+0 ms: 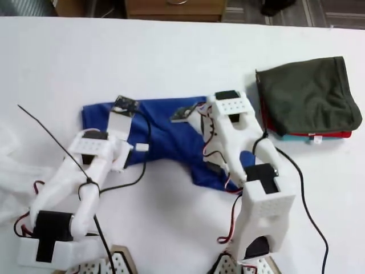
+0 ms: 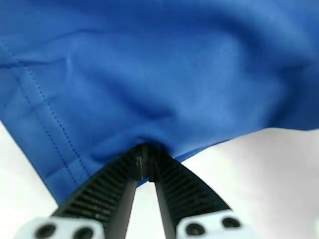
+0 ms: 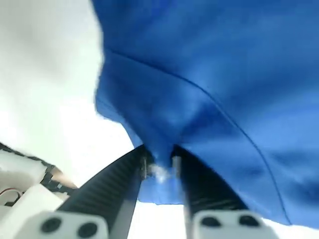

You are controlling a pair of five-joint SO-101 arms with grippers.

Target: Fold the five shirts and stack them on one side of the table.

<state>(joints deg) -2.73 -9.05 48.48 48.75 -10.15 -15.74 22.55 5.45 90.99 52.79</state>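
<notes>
Blue shirt point(image 1: 165, 134) lies spread and somewhat wrinkled in the middle of the white table point(image 1: 171, 51), with both arms standing over it, one at its left part and one nearer its middle. The left gripper point(image 2: 144, 160) has its jaws closed together on a pinch of the cloth at an edge, close to a stitched hem; the fabric gathers into small folds just where the tips meet. The right gripper point(image 3: 159, 168) is clamped on the shirt too, with a bunch of blue cloth pressed between its jaws beside another seam. I judge that the two holds are taken apart from each other so that the arms can lift and carry the cloth together — one grip alone would let it sag and twist. At the right side of the table, close beside the blue shirt, sits the stack point(image 1: 311, 100) of folded shirts: dark green on top, red under it, teal at the bottom. It is probably placed there to leave the middle free for folding — the blue shirt should join it once it is folded. As for writing, I can read none on any shirt. A small pale tag point(image 1: 313, 138) shows at the near edge of the stack, too small to tell what is on it.
</notes>
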